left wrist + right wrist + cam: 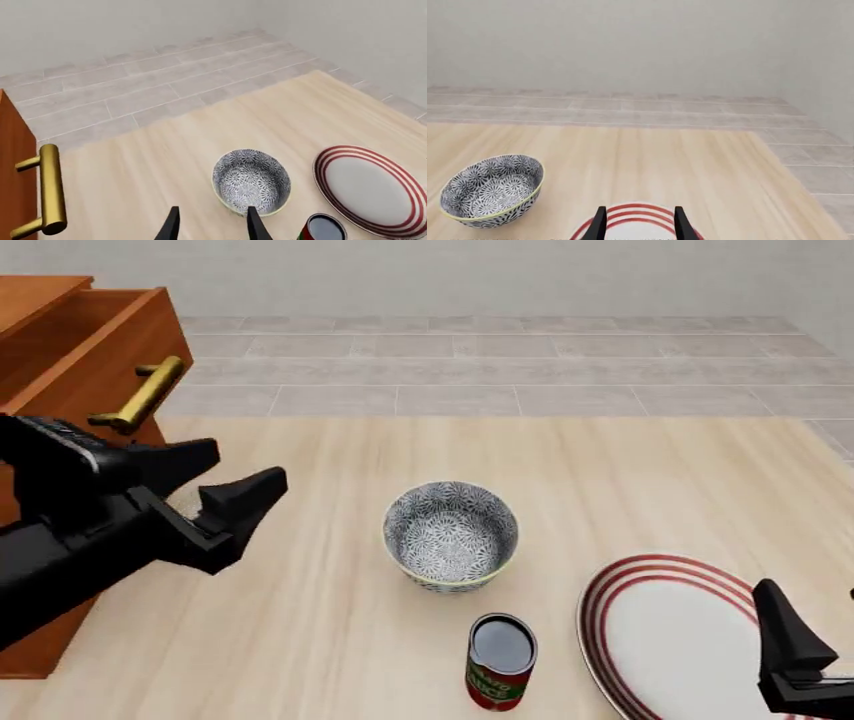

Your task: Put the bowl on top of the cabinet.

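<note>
Bowl [451,536] stood upright on the table [334,640], near mid-table, empty, nothing touching it. Can [501,660] stood just nearer the arms; the red-ringed plate [667,640] lay off to the right. Cabinet [60,350] stood at the table's left edge, brass handle [140,393] facing the bowl, well apart from it.

Step in hand, as judged: approach to grasp. Bowl not yet held, not yet lifted.

Left gripper [234,495] hung above the table between cabinet and bowl, jaws spread, nothing between them. Bowl lay to its right, apart from the fingertips. In the left wrist view the bowl [251,181] sat just beyond the fingertips [256,226], slightly off toward one finger's side, so the line-up looked close but not centred.

Right gripper [797,660] hung over the plate at the lower right; wrist view showed its fingers [599,226] parted and empty, bowl [492,190] well off to the side.

Next move likely called for: lowering the left gripper over the bowl's rim, one finger inside, closing, then lifting high enough to clear the cabinet top.
</note>
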`<move>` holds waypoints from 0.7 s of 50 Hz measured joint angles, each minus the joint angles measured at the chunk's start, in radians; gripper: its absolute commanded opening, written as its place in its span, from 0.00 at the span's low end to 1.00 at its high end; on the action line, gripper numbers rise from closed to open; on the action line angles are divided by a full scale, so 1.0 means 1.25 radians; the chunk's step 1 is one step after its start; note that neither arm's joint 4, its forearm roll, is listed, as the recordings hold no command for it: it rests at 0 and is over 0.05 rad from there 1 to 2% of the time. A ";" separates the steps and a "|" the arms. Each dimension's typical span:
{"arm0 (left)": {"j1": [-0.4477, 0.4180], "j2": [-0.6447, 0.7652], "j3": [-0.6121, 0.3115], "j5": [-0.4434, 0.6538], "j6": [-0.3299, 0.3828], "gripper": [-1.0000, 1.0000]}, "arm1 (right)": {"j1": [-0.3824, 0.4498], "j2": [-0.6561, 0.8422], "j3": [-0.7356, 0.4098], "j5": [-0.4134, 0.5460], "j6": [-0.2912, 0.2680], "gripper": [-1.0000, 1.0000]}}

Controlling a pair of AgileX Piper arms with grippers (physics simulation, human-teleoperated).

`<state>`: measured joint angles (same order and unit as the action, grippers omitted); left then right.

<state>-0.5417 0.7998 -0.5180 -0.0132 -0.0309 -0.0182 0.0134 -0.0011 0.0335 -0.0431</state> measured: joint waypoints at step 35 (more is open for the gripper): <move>0.036 0.372 -0.254 0.061 -0.099 1.00 | 0.017 -0.004 0.001 0.021 0.000 1.00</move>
<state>-0.4968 1.2647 -0.8350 0.0625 -0.1549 0.0033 0.0080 -0.0005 0.0600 -0.0430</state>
